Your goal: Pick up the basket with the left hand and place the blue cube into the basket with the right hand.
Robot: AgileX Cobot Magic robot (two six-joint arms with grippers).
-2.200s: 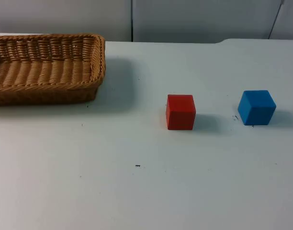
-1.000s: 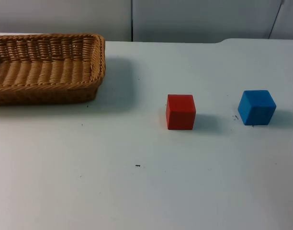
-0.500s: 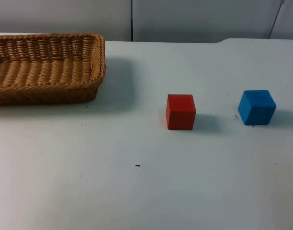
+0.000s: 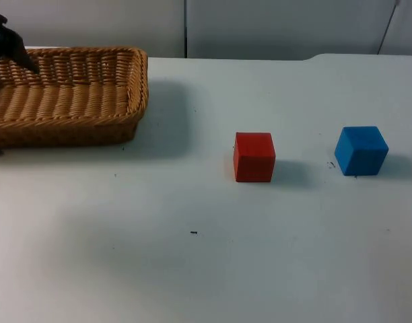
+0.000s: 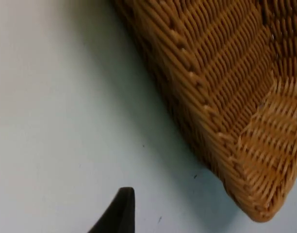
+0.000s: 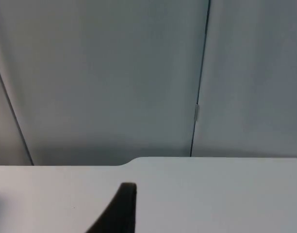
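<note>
The left gripper (image 4: 5, 46) is at the far left end of the wicker basket (image 4: 71, 94), a black shape above the basket's back rim. In the left wrist view one dark fingertip (image 5: 120, 211) stands over bare white counter (image 5: 51, 97), just beside the basket's outer wall and rounded corner (image 5: 221, 97) and not touching the weave. The left fingers are spread, and nothing is seen held between them.

The basket rests on the counter (image 4: 192, 256) at its far left, upright with its opening up. The blue cube (image 4: 361, 151) sits on the counter well to the right, well apart from the left fingers, with a red cube (image 4: 254, 157) between it and the basket, near the blue one but not touching it.

The right gripper's fingertip (image 6: 122, 208) shows in the right wrist view against the counter's far edge (image 6: 211, 194) and the grey partition wall (image 6: 100, 77). I cannot tell the state of its fingers, and nothing lies by them.
</note>
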